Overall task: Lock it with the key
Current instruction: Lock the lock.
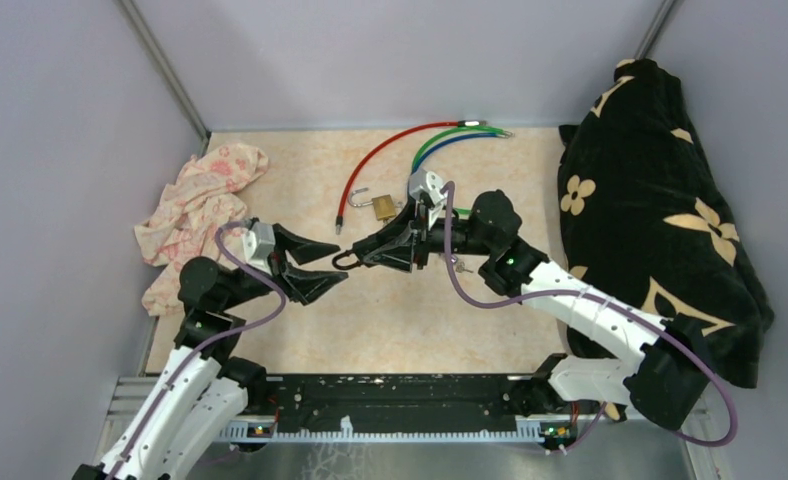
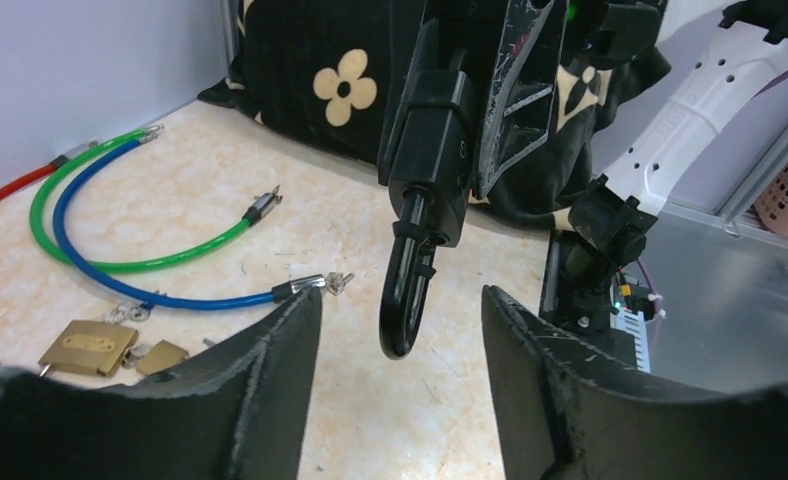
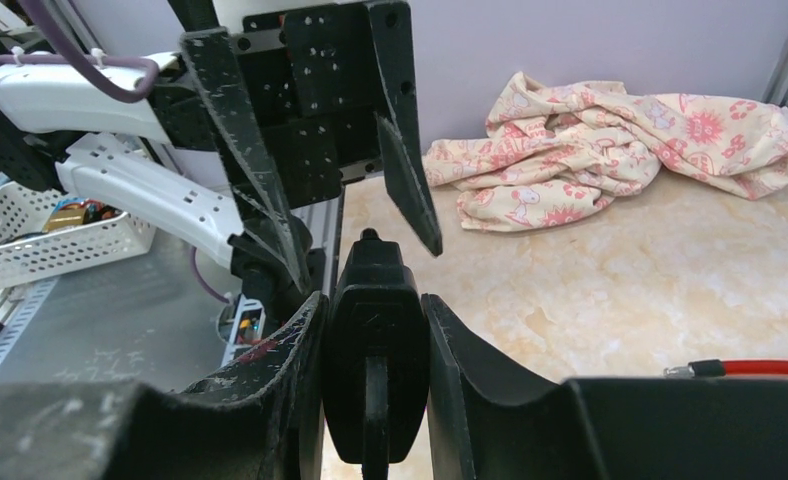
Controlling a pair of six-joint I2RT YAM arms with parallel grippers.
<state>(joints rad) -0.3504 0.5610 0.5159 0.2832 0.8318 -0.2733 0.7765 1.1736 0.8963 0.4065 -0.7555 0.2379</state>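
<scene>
My right gripper (image 1: 382,246) is shut on a black padlock (image 1: 362,252) and holds it above the table, with the shackle (image 2: 404,305) pointing at my left gripper. In the right wrist view the lock body (image 3: 375,345) sits squeezed between both fingers. My left gripper (image 1: 341,263) is open and empty, and its fingers (image 2: 270,370) stand either side of the shackle tip without touching it. A small silver key (image 2: 338,283) lies on the table by the blue cable's end. No key is in either gripper.
Two brass padlocks (image 1: 380,207) lie near the back, with red (image 1: 370,165), green (image 1: 432,140) and blue (image 2: 120,280) cables. A floral cloth (image 1: 195,205) lies at the left. A black flowered cushion (image 1: 660,200) fills the right side.
</scene>
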